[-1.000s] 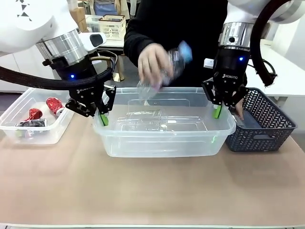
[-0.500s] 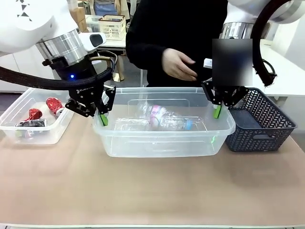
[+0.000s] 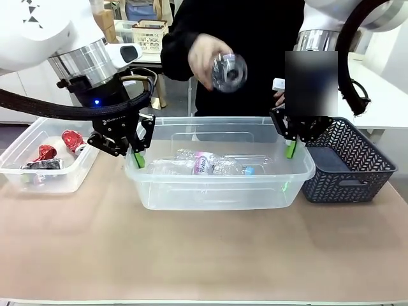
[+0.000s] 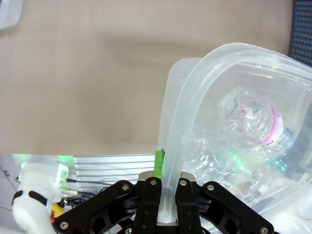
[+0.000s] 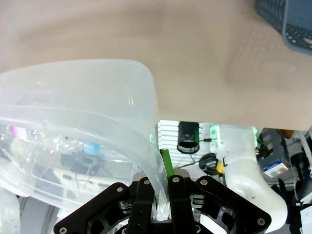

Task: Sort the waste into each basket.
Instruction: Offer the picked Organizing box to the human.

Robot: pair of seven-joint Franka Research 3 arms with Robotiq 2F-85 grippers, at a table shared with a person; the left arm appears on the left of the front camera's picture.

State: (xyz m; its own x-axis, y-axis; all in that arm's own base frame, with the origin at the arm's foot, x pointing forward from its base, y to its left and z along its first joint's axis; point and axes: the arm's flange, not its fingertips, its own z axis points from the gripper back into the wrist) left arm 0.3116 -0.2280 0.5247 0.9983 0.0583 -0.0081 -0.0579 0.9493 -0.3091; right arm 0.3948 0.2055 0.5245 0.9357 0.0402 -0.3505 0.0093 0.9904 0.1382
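Observation:
A large clear basket (image 3: 217,191) stands mid-table, and both grippers grip its rim. My left gripper (image 3: 137,157) is shut on its left rim (image 4: 181,117), my right gripper (image 3: 291,150) on its right rim (image 5: 146,87). Inside lies a crumpled clear bottle (image 3: 204,164) with a pink label (image 4: 256,119); its blue cap (image 5: 90,146) shows through the wall. Above the basket a person's hand (image 3: 201,54) holds another clear bottle (image 3: 227,71). A smaller clear basket (image 3: 67,182) at the left holds red foil pieces (image 3: 71,140) and a dark piece (image 3: 42,165).
A dark lattice basket (image 3: 347,169) stands right of the large basket, close to my right gripper. The person in a black top stands at the far side. Bare tan tabletop (image 3: 204,255) stretches in front.
The bottle the person held above the large basket has dropped into it and settled. The hand now holds another bottle overhead. Both arms stayed still.

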